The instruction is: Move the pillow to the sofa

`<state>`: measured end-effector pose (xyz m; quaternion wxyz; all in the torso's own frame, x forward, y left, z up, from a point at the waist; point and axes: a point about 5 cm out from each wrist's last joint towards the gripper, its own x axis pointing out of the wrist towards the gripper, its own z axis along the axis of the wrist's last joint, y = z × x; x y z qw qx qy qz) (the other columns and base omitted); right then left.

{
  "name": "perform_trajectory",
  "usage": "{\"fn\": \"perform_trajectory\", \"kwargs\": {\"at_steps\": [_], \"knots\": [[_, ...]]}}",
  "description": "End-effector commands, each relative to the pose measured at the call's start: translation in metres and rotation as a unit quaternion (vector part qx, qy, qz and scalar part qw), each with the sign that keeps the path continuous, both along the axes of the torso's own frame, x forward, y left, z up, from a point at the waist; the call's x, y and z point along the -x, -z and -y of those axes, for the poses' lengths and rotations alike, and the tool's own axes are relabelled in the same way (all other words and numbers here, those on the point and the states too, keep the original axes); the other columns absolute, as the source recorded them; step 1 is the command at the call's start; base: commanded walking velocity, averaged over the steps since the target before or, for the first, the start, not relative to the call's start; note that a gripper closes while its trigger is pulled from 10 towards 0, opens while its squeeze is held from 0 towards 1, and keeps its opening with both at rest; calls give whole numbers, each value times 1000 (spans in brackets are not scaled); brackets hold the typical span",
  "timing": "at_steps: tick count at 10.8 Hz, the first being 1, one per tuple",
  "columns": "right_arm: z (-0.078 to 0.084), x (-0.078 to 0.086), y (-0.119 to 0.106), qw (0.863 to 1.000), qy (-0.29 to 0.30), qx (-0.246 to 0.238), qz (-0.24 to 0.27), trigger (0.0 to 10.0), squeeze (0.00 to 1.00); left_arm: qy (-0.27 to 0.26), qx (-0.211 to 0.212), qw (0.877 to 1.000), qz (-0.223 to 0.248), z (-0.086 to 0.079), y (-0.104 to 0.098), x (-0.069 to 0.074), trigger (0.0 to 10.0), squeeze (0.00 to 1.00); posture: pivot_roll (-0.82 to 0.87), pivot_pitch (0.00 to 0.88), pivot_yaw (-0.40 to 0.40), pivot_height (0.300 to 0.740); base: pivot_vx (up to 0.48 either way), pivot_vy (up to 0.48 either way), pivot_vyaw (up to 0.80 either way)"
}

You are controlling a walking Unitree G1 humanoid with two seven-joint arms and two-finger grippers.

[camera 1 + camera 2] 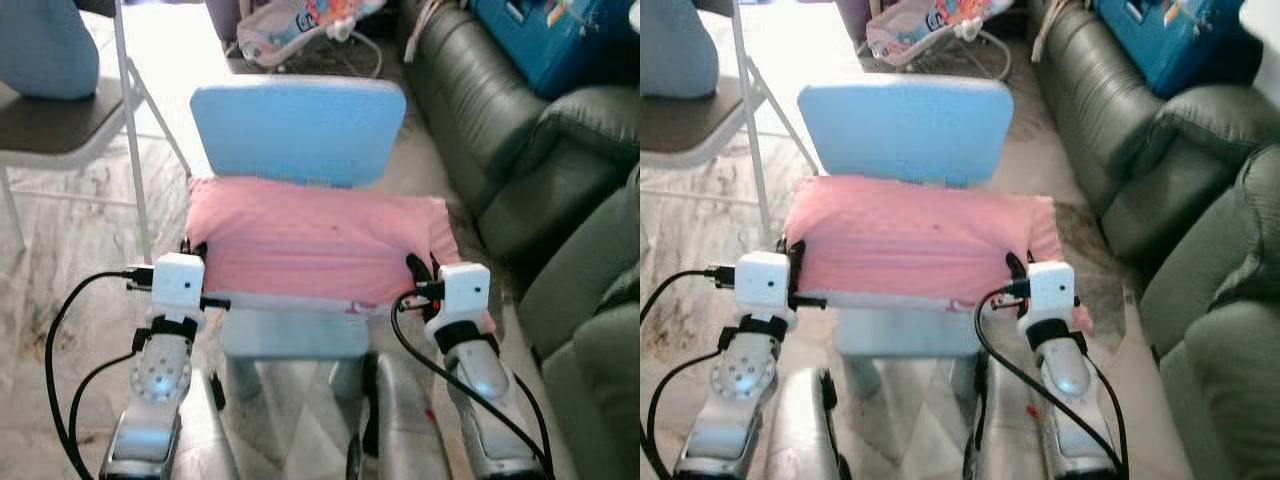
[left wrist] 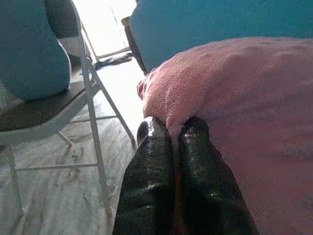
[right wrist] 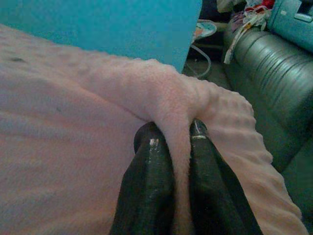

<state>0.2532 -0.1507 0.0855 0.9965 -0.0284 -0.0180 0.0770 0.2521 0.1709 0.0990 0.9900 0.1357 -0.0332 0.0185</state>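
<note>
The pink pillow, held up above the blue chair with its long axis spanning both claws, is pinched at opposite ends by the left gripper and right gripper, the green sofa standing beyond the right gripper, nothing intervening.

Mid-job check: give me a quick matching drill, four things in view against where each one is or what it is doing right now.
Things:
1. pillow
2. left gripper
3. sofa
4. folding chair

Places or states:
A. dark green, on the robot's right
B. held up above the blue chair seat
C. on the robot's left, holding a blue cushion
D. pinching a pillow corner

Pairs: 1-B, 2-D, 3-A, 4-C
</note>
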Motion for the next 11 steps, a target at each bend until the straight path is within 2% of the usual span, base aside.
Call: {"fn": "perform_trajectory", "kwargs": {"at_steps": [1, 2, 4, 9, 11], "knots": [[8, -1, -5, 1000, 22, 3, 8, 10000, 0, -24, -13, 1000, -1, -8, 0, -1, 10000, 0, -35, 29, -44, 636, 0, 0, 0], [9, -1, -2, 999, 36, 26, 5, 10000, 0, -20, -11, 1000, -6, -6, 1, -3, 10000, 0, -36, 30, -45, 641, 0, 0, 0], [8, -1, -2, 1000, 19, 11, 2, 10000, 0, -26, -11, 1000, -12, -3, 5, -5, 10000, 0, -38, 26, -43, 641, 0, 0, 0], [12, -6, -5, 999, 33, 9, 7, 10000, 0, -28, -7, 999, -31, 4, 12, -8, 10000, 0, -43, 17, -43, 730, 0, 0, 0], [13, -6, -6, 999, 34, 10, 8, 10000, 0, -16, -4, 999, -37, 10, 14, -8, 10000, 0, -47, 18, -45, 740, 0, 0, 0]]}}
